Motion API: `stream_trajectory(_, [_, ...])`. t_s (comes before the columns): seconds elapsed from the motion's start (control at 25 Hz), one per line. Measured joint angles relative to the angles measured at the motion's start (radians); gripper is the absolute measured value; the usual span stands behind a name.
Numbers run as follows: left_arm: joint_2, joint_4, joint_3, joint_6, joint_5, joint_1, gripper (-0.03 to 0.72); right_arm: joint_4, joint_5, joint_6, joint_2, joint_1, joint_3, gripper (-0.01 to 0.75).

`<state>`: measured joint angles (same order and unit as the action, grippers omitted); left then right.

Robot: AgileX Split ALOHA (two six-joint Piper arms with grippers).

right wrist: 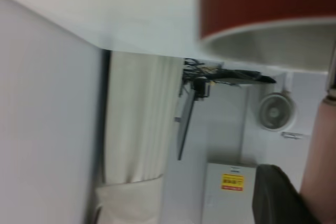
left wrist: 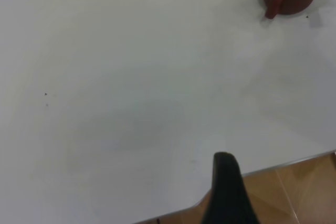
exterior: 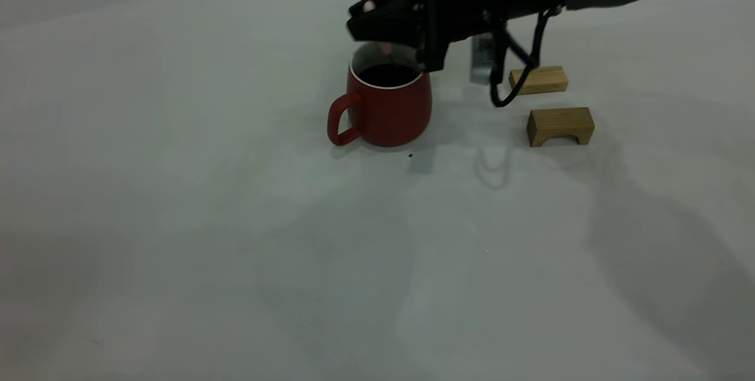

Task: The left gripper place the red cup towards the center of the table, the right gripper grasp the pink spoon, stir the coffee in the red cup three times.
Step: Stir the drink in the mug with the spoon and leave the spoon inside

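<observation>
— Right hand [exterior: 377, 18] is hanging directly over the red cup [exterior: 386, 107], clenched on the pink spoon [exterior: 370, 6]; we catch a spot of pink between the black fingers and another pale pink blur just inside the far rim.

— So we're in the stirring step?

— That's our read. The cup stands upright about mid-tabletop, handle turned toward the left arm's side, coffee [exterior: 387, 75] dark and level inside. Its placing looks done. How many stirs are behind us, we can't judge from this.

— And the left hand [left wrist: 229, 192]?

— Parked back at the tabletop's edge, well apart from the cup. We see just one dark tip, so whether it's clenched or released we cannot tell.

— What does the next move call for?

— We'd say keeping the spoon low in the liquid and circling inside the rim without knocking the wall, since nothing steadies the cup.

— Now the setting, big to small.

— Wide, pale tabletop [exterior: 206, 239], plain and matte. The right wrist view shows a pale curtain [right wrist: 139, 124], a wall fan [right wrist: 275, 112], and a box with a yellow label [right wrist: 232, 182]. Two tan wooden blocks [exterior: 560, 125] sit near the cup, beneath the right arm. Smallest, a dark speck [exterior: 410, 155] just in front of the cup.
</observation>
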<state>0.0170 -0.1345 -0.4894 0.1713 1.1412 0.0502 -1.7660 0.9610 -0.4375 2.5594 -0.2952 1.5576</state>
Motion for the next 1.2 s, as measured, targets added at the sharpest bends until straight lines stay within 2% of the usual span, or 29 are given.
stream_trajectory(0.2, [0.000, 0.000, 0.000, 0.000, 0.000, 0.000, 0.586, 0.002, 0.025, 0.004, 0.043, -0.040, 0.097, 0.126])
stream_trajectory(0.36, [0.000, 0.000, 0.000, 0.000, 0.000, 0.000, 0.586, -0.001, 0.020, 0.033, 0.046, -0.008, 0.116, 0.126])
stream_trajectory(0.52, [0.000, 0.000, 0.000, 0.000, -0.001, 0.000, 0.586, -0.003, -0.004, 0.038, 0.010, 0.035, 0.028, 0.126])
stream_trajectory(0.72, [0.000, 0.000, 0.000, 0.000, -0.001, 0.000, 0.586, -0.003, -0.019, 0.013, -0.034, 0.013, -0.052, 0.126])
stream_trajectory(0.96, [0.000, 0.000, 0.000, 0.000, -0.001, 0.000, 0.586, 0.001, 0.011, -0.005, 0.037, -0.032, 0.097, 0.126])
stream_trajectory(1.2, [0.000, 0.000, 0.000, 0.000, -0.001, 0.000, 0.586, 0.001, -0.019, -0.017, 0.038, 0.017, 0.112, 0.126])
